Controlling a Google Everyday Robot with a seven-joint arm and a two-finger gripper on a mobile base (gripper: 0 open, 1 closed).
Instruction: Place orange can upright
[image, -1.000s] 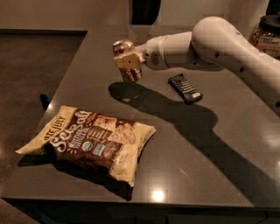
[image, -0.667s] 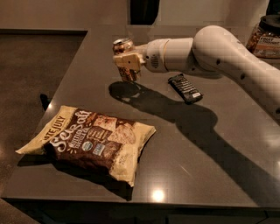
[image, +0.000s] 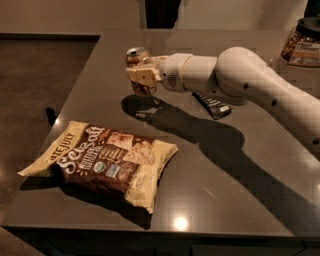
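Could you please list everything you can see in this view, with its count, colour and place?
orange can: one, orange-brown with a silver top, upright between the jaws over the far part of the counter.
snack bag: one, cream and brown, lying flat at the near left of the counter.
bar wrapper: one, black, flat on the counter just under the arm.
jar: one, clear with a dark lid and pale label, far right.
counter: one, dark grey, filling most of the view.
arm: one, white, reaching in from the right.
gripper: one, pale, at the arm's left end, jaws shut on the orange can.
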